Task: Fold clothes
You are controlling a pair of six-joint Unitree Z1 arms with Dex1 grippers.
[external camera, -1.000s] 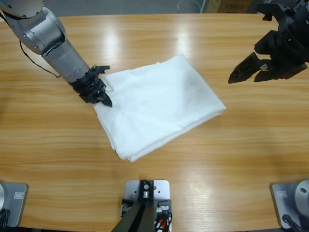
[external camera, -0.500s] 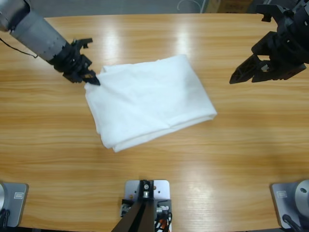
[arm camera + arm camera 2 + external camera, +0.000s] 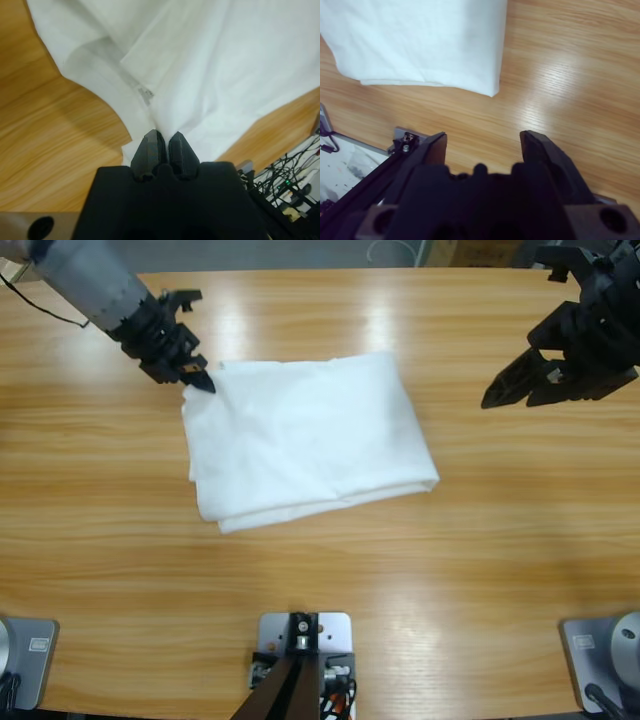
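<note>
We had the folded T-shirt (image 3: 305,440) lying mid-table (image 3: 330,570), long axis running across. Our left gripper (image 3: 197,377) pinched its upper-left corner; our right gripper (image 3: 520,385) hovered off the shirt's right side, jaws apart.

Soft matt white cotton T-shirt (image 3: 310,440), glossy grained wooden table (image 3: 400,580)

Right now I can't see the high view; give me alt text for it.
A folded white T-shirt lies on the wooden table, its upper-left corner pinched in the left claw. The right claw hangs open over bare wood, apart from the cloth.
</note>
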